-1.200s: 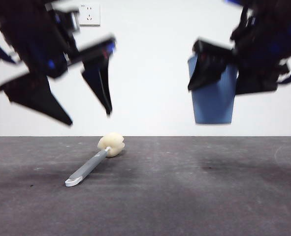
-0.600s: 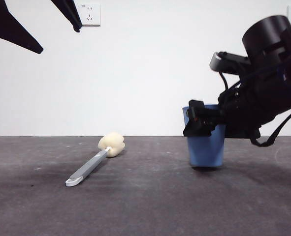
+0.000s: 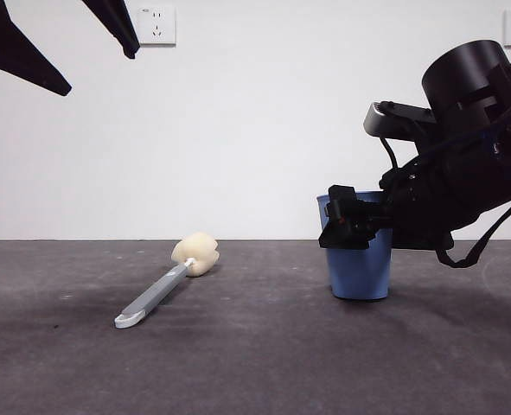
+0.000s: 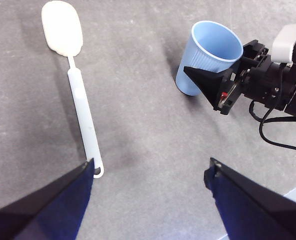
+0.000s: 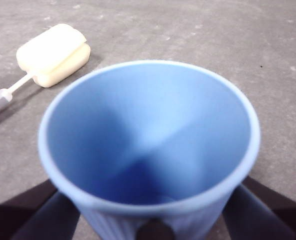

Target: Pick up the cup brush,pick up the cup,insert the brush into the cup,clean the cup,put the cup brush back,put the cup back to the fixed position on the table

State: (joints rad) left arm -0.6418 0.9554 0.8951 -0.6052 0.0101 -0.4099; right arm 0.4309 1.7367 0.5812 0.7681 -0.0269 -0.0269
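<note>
**A:** Where is the right hand point(image 3: 352, 223)?

**B:** Clamped on the cup point(image 3: 360, 270), one jaw on each side of the ribbed wall just under the rim. The cup stands upright, and its base looks to be down on the tabletop point(image 3: 255, 363). It is empty inside, as the right wrist view shows.

**A:** And the left hand point(image 4: 150, 182)?

**B:** High above the tabletop, jaws spread wide, holding nothing. Below it the cup brush point(image 3: 164, 288) lies flat, well apart from the cup, sponge head toward the wall, looped tip toward the camera.

**A:** So how far along is it?

**B:** Near the end, I'd judge. The brush lies free on the tabletop and the cup is set down. What's left is for the right hand to let go of the cup and clear away. Whether the cup is on its fixed spot, I can't tell.
</note>
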